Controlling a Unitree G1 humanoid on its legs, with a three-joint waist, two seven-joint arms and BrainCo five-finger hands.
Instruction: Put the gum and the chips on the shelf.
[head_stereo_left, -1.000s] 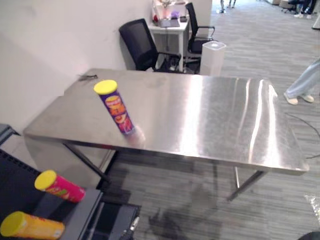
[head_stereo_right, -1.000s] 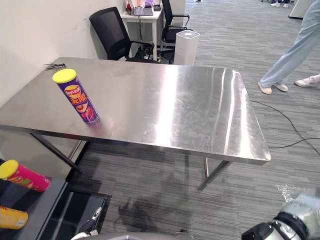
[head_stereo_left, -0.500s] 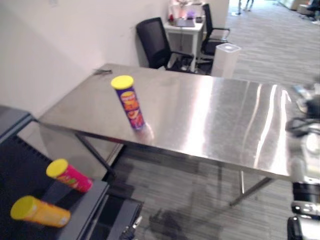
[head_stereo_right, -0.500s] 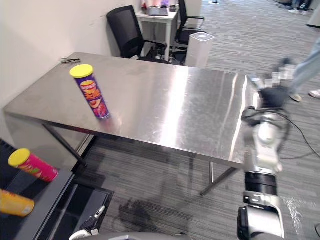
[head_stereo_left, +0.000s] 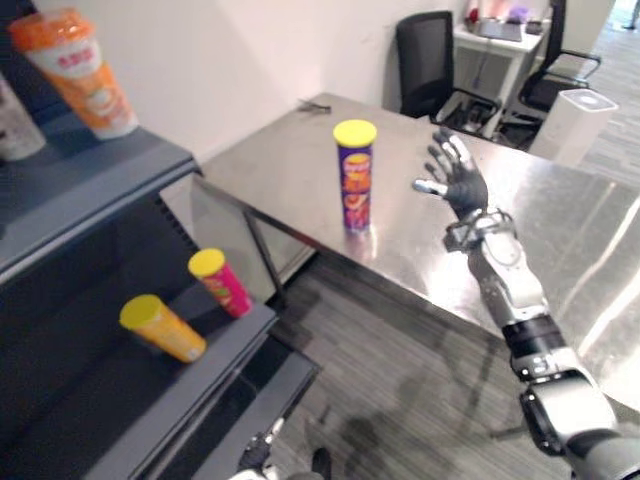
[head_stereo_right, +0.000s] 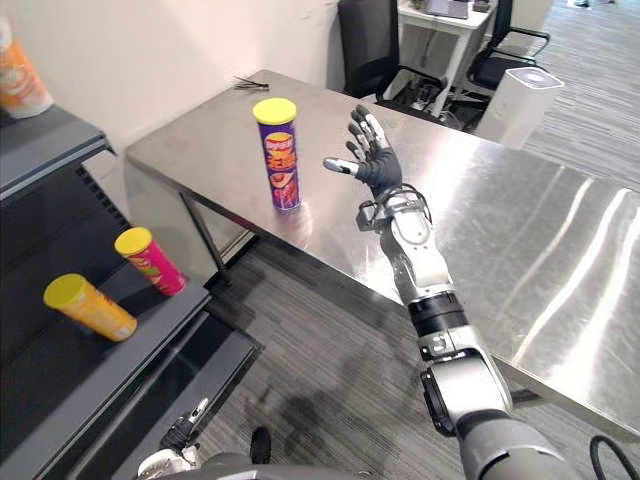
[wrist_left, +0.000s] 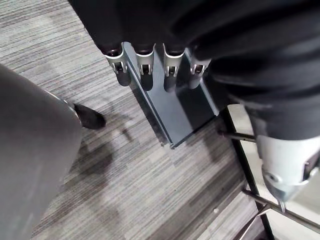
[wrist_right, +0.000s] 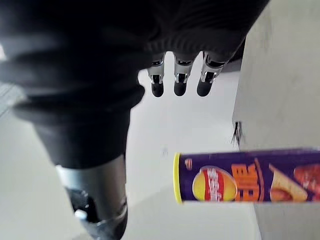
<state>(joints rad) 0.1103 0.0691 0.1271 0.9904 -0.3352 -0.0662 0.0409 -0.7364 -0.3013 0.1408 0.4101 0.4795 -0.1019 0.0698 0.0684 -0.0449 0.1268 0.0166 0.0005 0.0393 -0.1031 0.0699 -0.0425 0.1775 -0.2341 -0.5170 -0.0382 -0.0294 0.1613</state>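
The long stainless-steel surface stands beside the dark grey shelf unit, so the carry looks short. The tall purple chip can with a yellow lid stands upright near the surface's edge. The right robot hand, fingers spread and empty, hovers just beside it, apparently shaping for a grasp. The left robot hand hangs released, fingers straight.

The right hand is hovering over the steel table, fingers spread, near the upright purple chips can standing by the table's front edge.
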